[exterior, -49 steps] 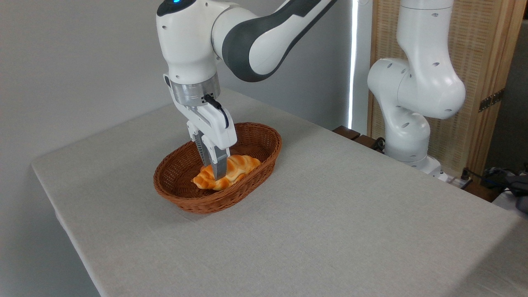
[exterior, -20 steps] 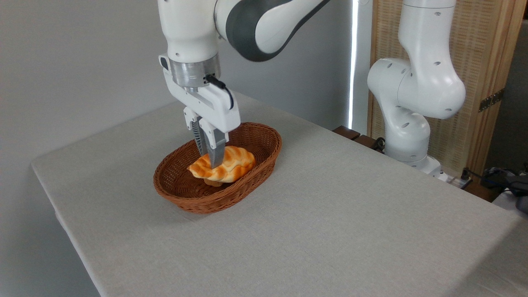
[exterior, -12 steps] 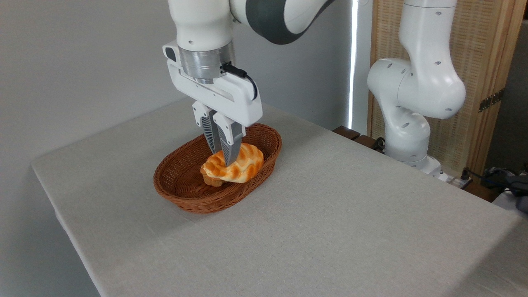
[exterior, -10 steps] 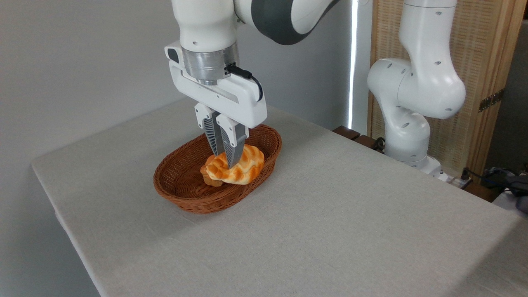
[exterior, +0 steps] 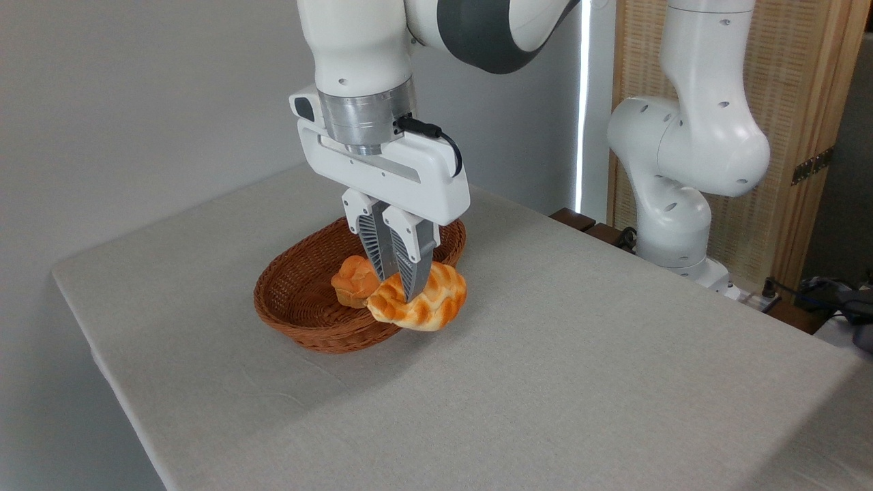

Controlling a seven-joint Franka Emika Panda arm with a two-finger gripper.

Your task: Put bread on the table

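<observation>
Bread hangs in the gripper, its two fingers pinching the loaf across the middle. It is lifted clear of the basket and sits over the basket's right rim, above the table but seemingly not touching the cloth.

The step in hand looks like the carry: the loaf is out of the basket and has yet to be set down. The next move calls for spreading the fingers from this height, letting the loaf drop to the cloth.

A small bun remains inside the basket, just beside the loaf's left end. The basket rim is the only thing close enough to catch the loaf on the way down. The table's right half and near edge are bare cloth. The arm's base stands at the far right edge, well apart.
</observation>
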